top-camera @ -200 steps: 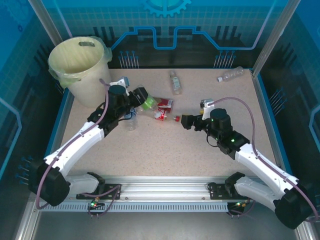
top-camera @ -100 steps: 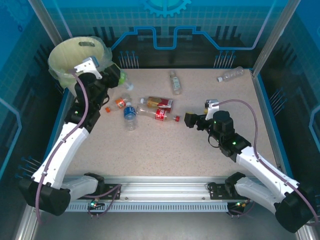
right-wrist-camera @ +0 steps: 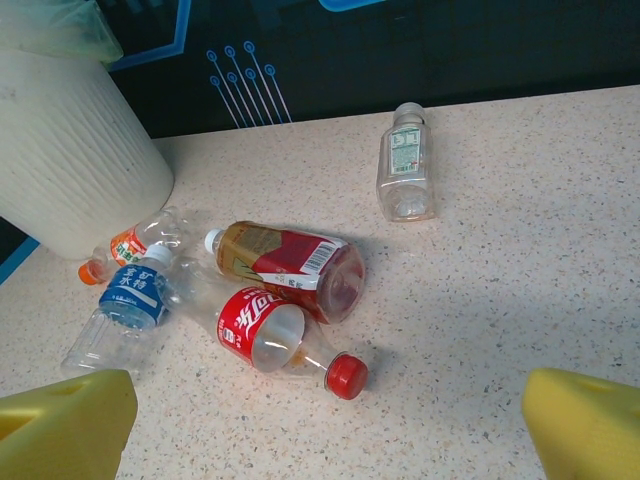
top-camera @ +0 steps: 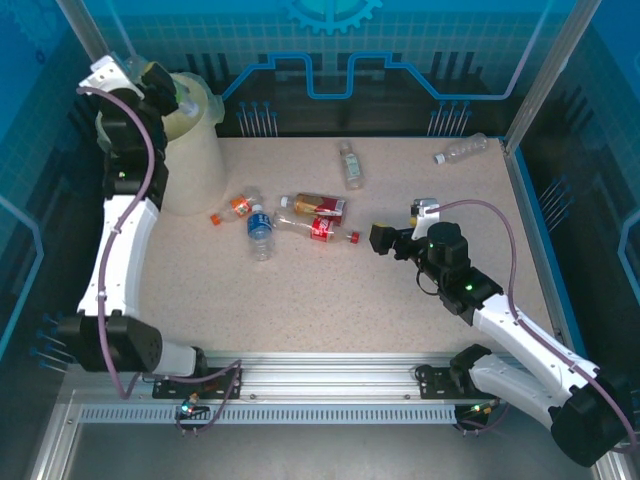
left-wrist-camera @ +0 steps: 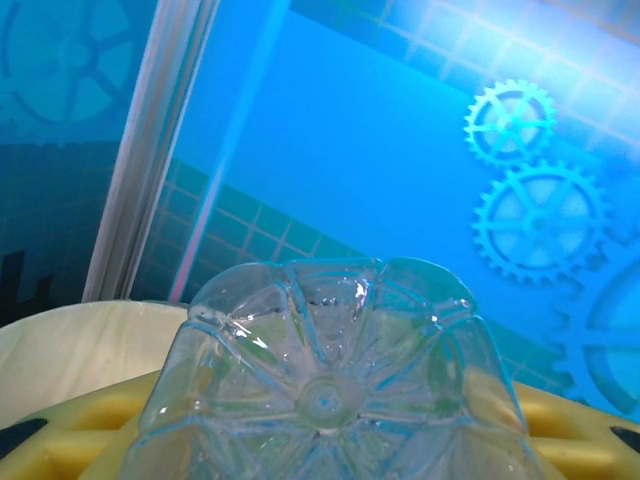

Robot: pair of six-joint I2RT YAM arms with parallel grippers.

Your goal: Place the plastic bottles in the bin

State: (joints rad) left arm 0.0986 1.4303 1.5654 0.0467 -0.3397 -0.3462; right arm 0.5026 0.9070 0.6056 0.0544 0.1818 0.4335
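Clear bottle, petal-moulded base; ribbed cream bin, perhaps beneath.

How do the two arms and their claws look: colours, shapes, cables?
The left arm and the right arm have rounded white link covers, black joints and black bases. A mauve cable loops along each. Small green lights show on the right arm. The left claw and right claw are black; the right one's pads are yellow.
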